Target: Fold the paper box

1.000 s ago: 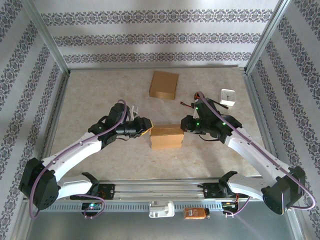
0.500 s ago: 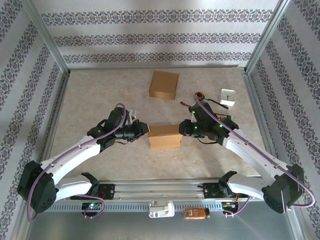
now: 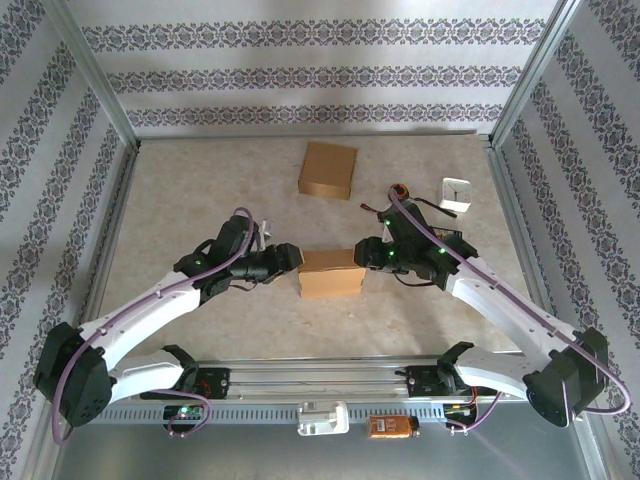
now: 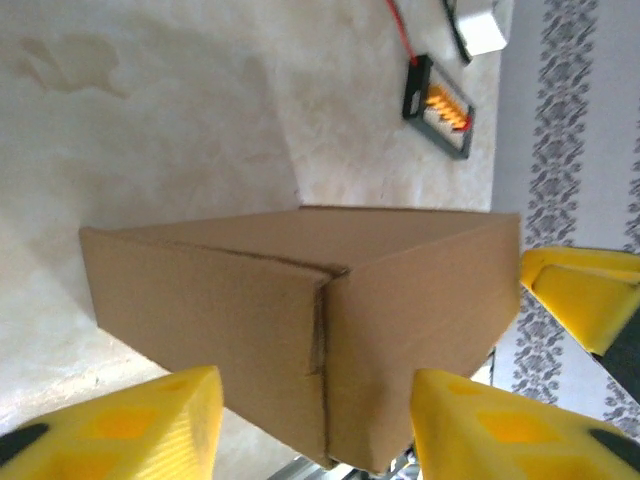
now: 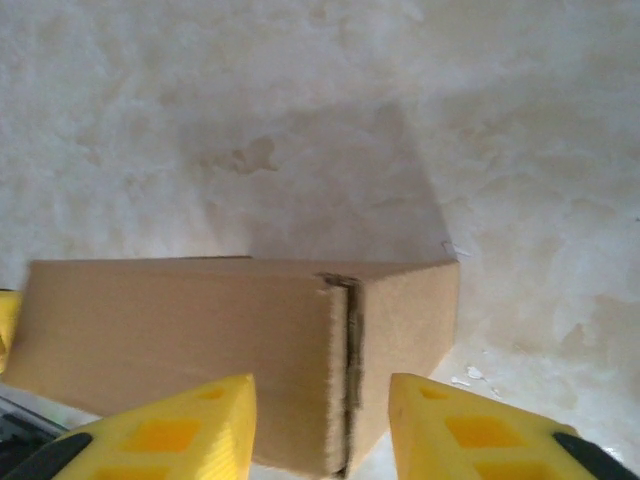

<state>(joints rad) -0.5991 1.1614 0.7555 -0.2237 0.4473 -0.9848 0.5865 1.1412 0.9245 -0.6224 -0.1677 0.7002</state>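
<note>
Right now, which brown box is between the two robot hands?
The nearer cardboard box, between the left gripper and right gripper; the far cardboard box sits alone.

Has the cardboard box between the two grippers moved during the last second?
No. In the top view the box keeps the same place, nearer than the second box and beyond the metal rail.

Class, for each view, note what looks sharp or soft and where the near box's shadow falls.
Top external: even light, near box sharp, shadows faint. Left wrist: yellow fingers blurred, shadow on the table beyond the box. Right wrist: fingers equally soft, broad grey shadow beyond the box.
</note>
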